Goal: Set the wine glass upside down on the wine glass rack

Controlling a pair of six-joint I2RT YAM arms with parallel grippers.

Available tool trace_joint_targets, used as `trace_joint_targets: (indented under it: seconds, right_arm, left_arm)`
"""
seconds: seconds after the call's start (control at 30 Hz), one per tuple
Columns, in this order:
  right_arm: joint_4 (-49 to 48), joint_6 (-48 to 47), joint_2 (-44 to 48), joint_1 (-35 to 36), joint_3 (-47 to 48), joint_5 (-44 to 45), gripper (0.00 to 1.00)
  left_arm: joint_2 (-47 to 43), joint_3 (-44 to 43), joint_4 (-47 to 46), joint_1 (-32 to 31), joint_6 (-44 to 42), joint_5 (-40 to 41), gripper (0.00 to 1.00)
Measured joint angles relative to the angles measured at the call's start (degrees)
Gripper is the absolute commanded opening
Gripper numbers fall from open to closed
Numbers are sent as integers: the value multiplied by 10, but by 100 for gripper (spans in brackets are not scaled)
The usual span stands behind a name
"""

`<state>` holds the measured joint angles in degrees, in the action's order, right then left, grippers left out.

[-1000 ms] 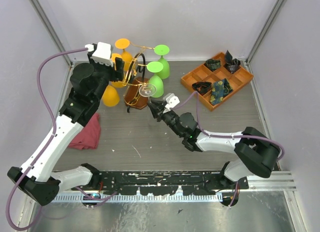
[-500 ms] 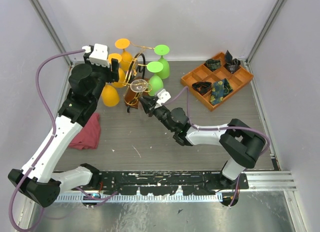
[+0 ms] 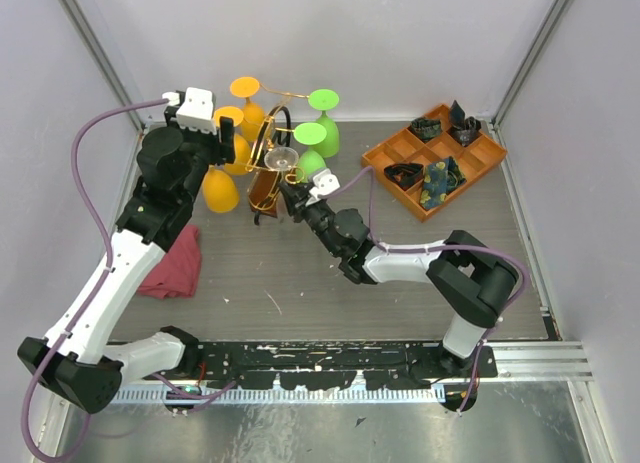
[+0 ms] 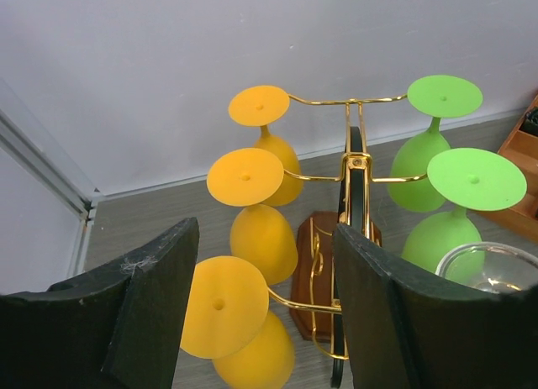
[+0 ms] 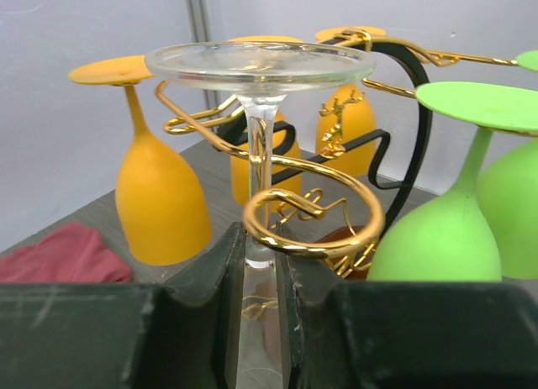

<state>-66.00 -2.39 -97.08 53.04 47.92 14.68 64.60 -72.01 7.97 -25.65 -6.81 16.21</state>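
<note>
Inverted wine glass in right gripper jaws, stem seemingly inside rack scroll.

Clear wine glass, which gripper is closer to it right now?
Right. The right gripper is clamped on the clear wine glass; the left gripper hangs open apart from it, beside the orange glasses on the rack.

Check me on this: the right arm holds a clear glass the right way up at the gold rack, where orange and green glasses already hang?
Not quite: the clear glass is upside down. The right wrist view shows its foot on top, its stem down in the right gripper. The rest stands: it is at the gold rack, where orange glasses and green glasses hang.
</note>
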Motion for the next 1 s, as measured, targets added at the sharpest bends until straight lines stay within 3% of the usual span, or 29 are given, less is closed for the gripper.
trace_joint_targets:
  seconds: [1.0]
  right_arm:
    - [-1, -19, 43, -12, -66, 43, 1]
  left_arm:
    - [25, 0, -12, 15, 15, -17, 71]
